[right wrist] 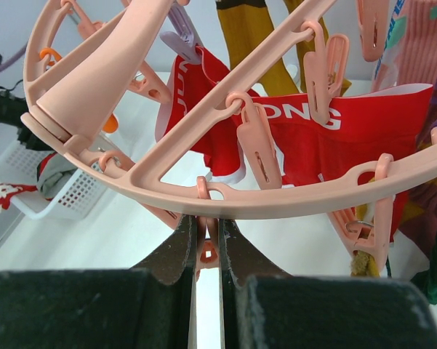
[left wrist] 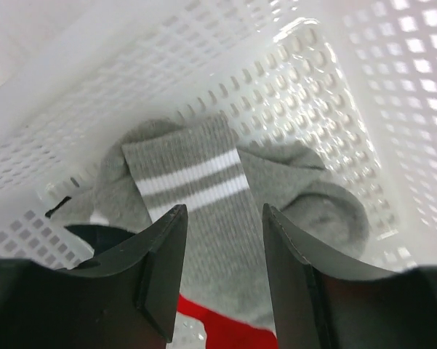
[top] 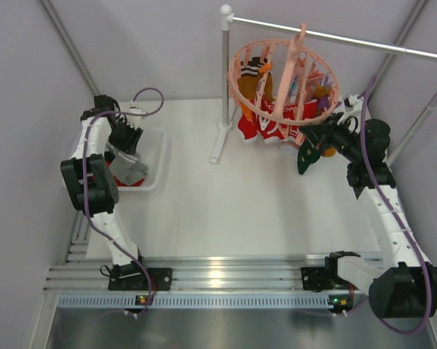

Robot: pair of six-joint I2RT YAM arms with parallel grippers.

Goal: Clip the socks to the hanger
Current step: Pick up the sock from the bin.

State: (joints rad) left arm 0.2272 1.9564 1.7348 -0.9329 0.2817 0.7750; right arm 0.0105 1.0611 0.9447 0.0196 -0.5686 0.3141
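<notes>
In the white mesh basket (left wrist: 334, 109) at the left side of the table, the left gripper (left wrist: 223, 218) hangs over a grey sock (left wrist: 196, 178) with white stripes, jaws part open to either side of its cuff and gripping nothing; a red sock (left wrist: 225, 334) lies partly under the grey one. Whether the fingers touch fabric yet can't be told. Across the table the right gripper (right wrist: 207, 229) is pinched almost closed on a small pink clip (right wrist: 206, 254) dangling from the hanger (right wrist: 276, 203) ring. The hanger already carries a red lettered sock (right wrist: 320, 145) and a mustard sock (right wrist: 251, 36). A dark green sock (top: 305, 156) dangles just beside the right gripper — what holds it isn't clear. Step in hand looks like fetching the next sock while a clip is squeezed ready. Next move calls for the left jaws to drop, close on the cuff, lift clear of the basket wall and carry over to the pinched clip — a single layer of cuff, not both socks.
</notes>
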